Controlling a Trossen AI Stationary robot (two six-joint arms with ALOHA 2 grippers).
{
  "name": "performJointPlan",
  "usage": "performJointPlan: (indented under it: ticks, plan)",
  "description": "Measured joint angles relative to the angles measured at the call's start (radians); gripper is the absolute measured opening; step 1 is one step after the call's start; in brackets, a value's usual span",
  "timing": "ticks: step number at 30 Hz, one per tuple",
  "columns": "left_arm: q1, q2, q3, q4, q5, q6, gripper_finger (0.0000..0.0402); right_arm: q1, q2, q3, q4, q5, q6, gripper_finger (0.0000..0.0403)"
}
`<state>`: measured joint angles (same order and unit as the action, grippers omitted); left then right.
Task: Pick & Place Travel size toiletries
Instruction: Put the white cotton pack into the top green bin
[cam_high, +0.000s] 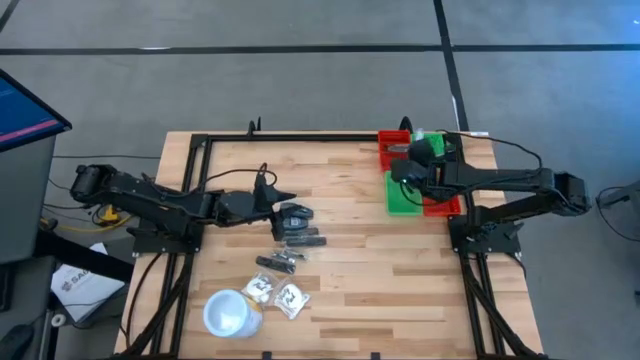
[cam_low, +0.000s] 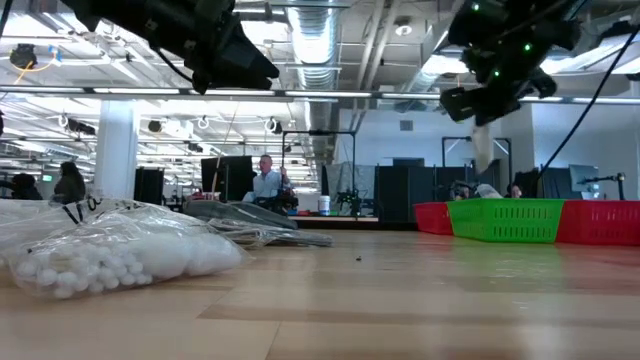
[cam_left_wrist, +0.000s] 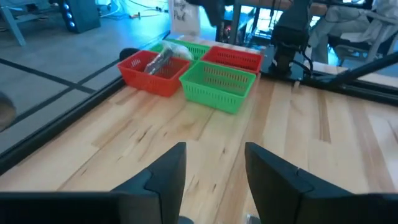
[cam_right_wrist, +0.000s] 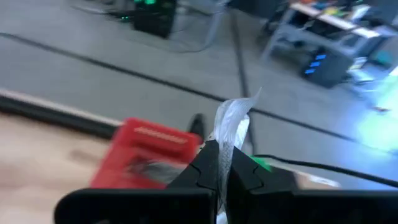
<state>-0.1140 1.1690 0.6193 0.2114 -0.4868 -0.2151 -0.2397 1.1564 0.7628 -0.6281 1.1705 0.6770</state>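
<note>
Clear sachet (cam_right_wrist: 233, 124) pinched upright in right gripper (cam_right_wrist: 222, 163), above the green basket (cam_right_wrist: 147, 155) at table's far right corner. More sachets (cam_high: 278, 293) and dark tubes (cam_high: 300, 238) mid-table near white cup (cam_high: 230, 313). Left gripper (cam_left_wrist: 214, 175) spread, empty, over the tubes.
</note>
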Motion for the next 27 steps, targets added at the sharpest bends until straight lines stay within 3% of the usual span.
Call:
performJointPlan:
  ticks: [6,16,21,27]
  plan:
    - [-0.016,0.000,0.000,0.000,0.001,0.000,0.0154,-0.058,0.053,0.000,-0.096,0.038,0.031,0.0000]
    - [-0.020,0.000,0.000,-0.001,0.002,-0.002,0.0154,-0.168,0.186,-0.047,-0.073,0.054,0.022,0.0000]
    - [-0.020,0.000,0.000,-0.001,0.002,-0.001,0.0154,-0.213,0.151,-0.137,0.088,0.013,-0.096,0.0000]
    - [-0.019,0.000,0.000,-0.001,0.002,0.000,0.0154,-0.319,0.079,-0.260,0.531,-0.206,-0.508,0.0000]
